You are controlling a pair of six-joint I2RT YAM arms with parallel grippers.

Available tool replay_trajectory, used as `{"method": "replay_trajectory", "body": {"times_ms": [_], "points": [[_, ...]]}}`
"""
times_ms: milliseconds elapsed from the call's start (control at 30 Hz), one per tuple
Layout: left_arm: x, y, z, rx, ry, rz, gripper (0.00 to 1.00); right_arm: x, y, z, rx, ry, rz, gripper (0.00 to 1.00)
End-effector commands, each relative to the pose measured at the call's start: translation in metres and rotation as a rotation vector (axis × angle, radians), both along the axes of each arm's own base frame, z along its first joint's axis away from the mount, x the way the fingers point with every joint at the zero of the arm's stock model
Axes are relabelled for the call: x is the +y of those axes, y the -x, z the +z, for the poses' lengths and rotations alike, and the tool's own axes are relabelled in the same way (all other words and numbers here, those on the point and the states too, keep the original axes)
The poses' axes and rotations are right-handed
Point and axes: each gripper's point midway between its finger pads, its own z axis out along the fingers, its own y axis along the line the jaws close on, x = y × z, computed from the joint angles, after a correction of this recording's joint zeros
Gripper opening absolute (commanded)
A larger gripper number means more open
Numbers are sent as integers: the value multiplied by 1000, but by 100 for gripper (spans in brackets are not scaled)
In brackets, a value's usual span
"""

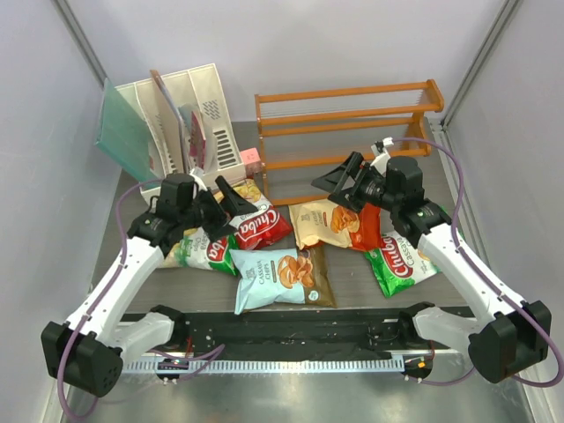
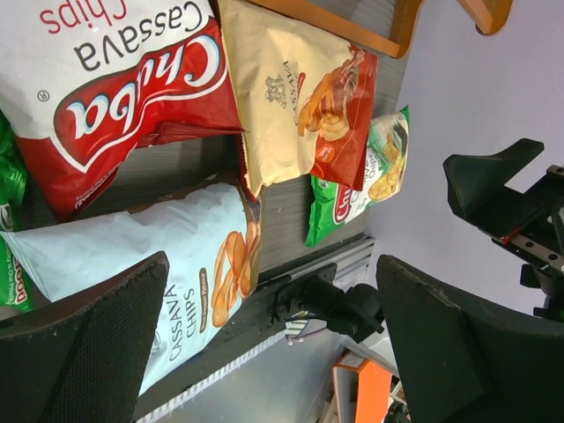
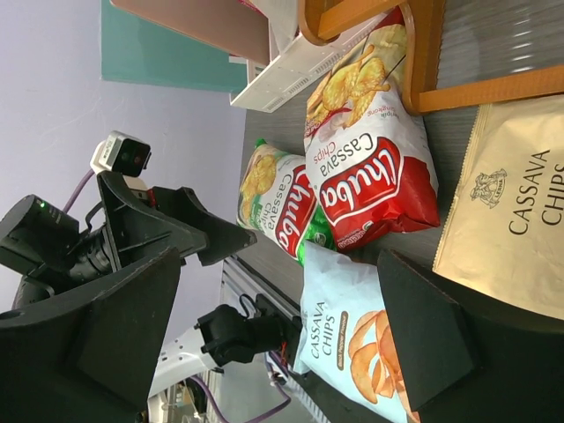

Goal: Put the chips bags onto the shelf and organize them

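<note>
Several chips bags lie on the dark table in front of the orange-brown shelf, whose tiers hold nothing. They are a red Chiba bag, a green Chiba bag at the left, a light-blue bag, a cream/orange-red bag and a green Chiba bag at the right. My left gripper is open and empty above the red bag. My right gripper is open and empty above the cream bag, near the shelf's foot.
A white file organizer with folders stands at the back left, a small pink object beside it. The red bag lies partly hidden behind my left gripper. The two grippers face each other over the bags.
</note>
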Motion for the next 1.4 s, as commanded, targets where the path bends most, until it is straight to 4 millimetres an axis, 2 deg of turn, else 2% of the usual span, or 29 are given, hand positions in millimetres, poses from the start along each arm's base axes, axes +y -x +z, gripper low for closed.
{"method": "replay_trajectory", "body": {"times_ms": [0, 167, 200, 267, 300, 333, 367, 433, 467, 533, 567, 600, 633, 667, 700, 733, 800, 900, 1000, 1033, 1067, 1167, 1233, 1300, 1333, 1367], "points": [[-7, -5, 22, -75, 16, -53, 100, 0, -8, 13, -41, -7, -18, 100], [-11, -11, 26, -97, 17, -74, 100, 5, -15, 7, -10, -5, -4, 100], [-11, -13, 32, -110, 9, -83, 100, 5, -17, 8, -19, -9, -6, 100], [-8, -15, 22, -69, -48, -92, 100, 5, -21, 7, -21, -9, -17, 100], [-6, -18, 28, -75, -64, -90, 98, 4, -23, 6, -21, -6, -27, 100], [-3, -20, 25, -72, -97, -90, 97, 3, -24, 4, -13, 0, -38, 100], [4, -18, 12, -14, -153, -71, 97, 1, -28, -1, -2, 13, -58, 100], [9, -22, 16, -18, -200, -78, 95, 0, -31, -12, 44, 35, -69, 100], [11, -19, 9, 27, -227, -86, 94, -1, -33, -14, 53, 41, -80, 100], [24, -25, 13, 37, -325, -45, 92, -1, -37, -14, 61, 62, -90, 100], [32, -14, -3, 121, -419, -61, 91, -5, -41, -16, 65, 92, -123, 99], [46, -21, 5, 108, -510, -9, 91, -6, -39, -14, 70, 142, -127, 100], [55, -18, 0, 141, -582, 2, 92, -7, -41, -18, 87, 179, -141, 100], [64, -4, -6, 205, -649, -12, 92, -11, -41, -22, 109, 213, -160, 100], [62, -3, -9, 222, -690, -29, 93, -19, -43, -21, 131, 260, -204, 100], [67, -1, -11, 225, -734, -22, 93, -17, -43, -24, 139, 288, -202, 100], [67, 3, -13, 227, -760, -28, 93, -18, -44, -20, 135, 318, -223, 100], [69, 1, -6, 190, -769, -5, 94, -20, -42, -18, 141, 371, -229, 100], [70, -10, 16, 76, -743, 43, 94, -33, -36, -24, 151, 474, -221, 100], [73, -12, 31, 5, -732, 73, 94, -52, -41, -28, 147, 558, -291, 100], [75, -18, 42, -45, -725, 96, 96, -69, -36, -31, 162, 663, -306, 100], [97, -23, 64, -100, -812, 171, 100, -113, -36, -26, 144, 911, -385, 100], [101, -27, 63, -95, -855, 151, 100, -128, -37, -21, 141, 998, -410, 100], [92, -24, 58, -92, -821, 85, 100, -124, -34, -16, 142, 968, -398, 100], [91, -21, 60, -103, -803, 90, 100, -108, -31, -19, 148, 895, -340, 100], [94, -16, 50, -77, -797, 88, 100, -91, -31, -19, 143, 793, -318, 100]]}}
